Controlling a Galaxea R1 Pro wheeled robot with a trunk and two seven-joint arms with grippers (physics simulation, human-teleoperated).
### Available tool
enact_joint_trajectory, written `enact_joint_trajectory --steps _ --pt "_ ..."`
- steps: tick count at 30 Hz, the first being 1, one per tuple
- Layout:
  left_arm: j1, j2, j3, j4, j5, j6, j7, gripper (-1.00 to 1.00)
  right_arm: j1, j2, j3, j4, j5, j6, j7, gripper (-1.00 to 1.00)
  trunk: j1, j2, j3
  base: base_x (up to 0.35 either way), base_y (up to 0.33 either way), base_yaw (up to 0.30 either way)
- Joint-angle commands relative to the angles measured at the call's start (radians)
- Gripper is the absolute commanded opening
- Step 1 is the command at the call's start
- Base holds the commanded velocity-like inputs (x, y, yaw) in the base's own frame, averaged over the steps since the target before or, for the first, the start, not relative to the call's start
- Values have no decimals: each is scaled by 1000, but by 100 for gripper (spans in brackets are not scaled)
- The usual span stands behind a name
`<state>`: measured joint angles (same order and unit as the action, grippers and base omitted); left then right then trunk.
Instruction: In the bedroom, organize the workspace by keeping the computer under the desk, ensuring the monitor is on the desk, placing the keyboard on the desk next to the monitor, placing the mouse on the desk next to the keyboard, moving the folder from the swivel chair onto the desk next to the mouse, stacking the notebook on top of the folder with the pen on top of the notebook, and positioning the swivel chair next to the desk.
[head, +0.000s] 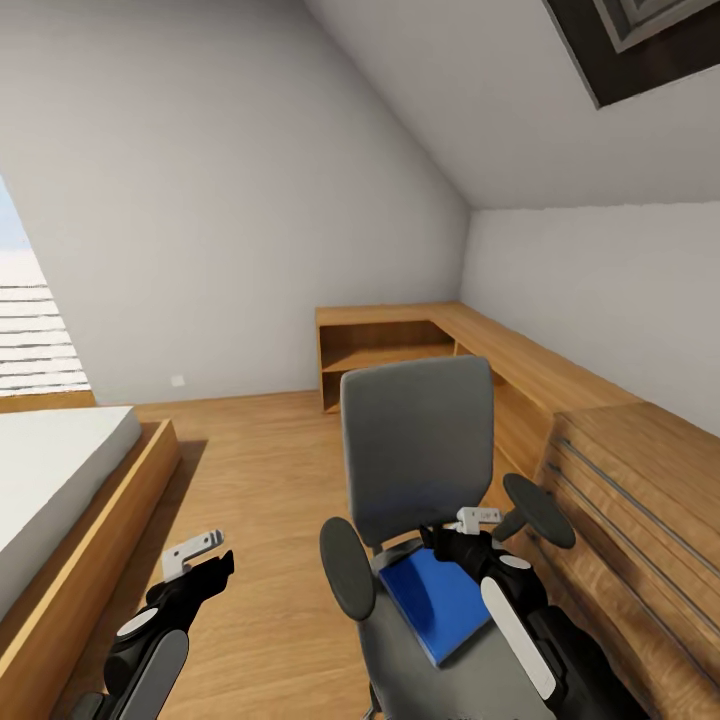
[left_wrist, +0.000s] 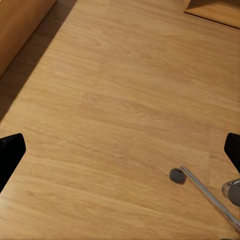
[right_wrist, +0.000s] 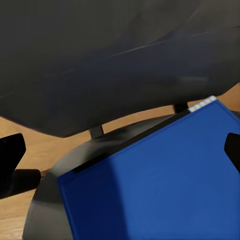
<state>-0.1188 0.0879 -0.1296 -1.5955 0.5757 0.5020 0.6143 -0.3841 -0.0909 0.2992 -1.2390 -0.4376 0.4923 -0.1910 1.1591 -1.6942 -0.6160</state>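
At my left, beside the bed (head: 60, 480), my left end effector (head: 205, 560) hangs spread open over the wood floor (left_wrist: 115, 100). Rightward, my right end effector (head: 470, 535), fingers apart, hovers above the blue folder (head: 440, 600) lying on the swivel chair (head: 418, 450).

Pale grey walls (head: 200, 200) meet a sloped ceiling (head: 480, 90) with a dark-framed skylight (head: 640, 40). Wood floor (head: 260, 480) runs between a wooden-framed bed (head: 90, 500) and low wooden shelving (head: 390, 345) along the corner.

Head camera high, overlooking swivel chair (head: 420, 470); right wrist close above it.
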Motion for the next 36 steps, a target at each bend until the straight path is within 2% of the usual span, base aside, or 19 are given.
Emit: enact_joint_trajectory --steps 1,36 --pt "-1 1 -2 -1 9 1 10 100 -1 -1 3 -1 -10 2 -10 100 4 -8 -4 0 0 0" --pt "-1 1 -2 -1 9 1 10 100 -1 2 5 26 -7 -5 -10 100 138 -253 -114 0 0 0"
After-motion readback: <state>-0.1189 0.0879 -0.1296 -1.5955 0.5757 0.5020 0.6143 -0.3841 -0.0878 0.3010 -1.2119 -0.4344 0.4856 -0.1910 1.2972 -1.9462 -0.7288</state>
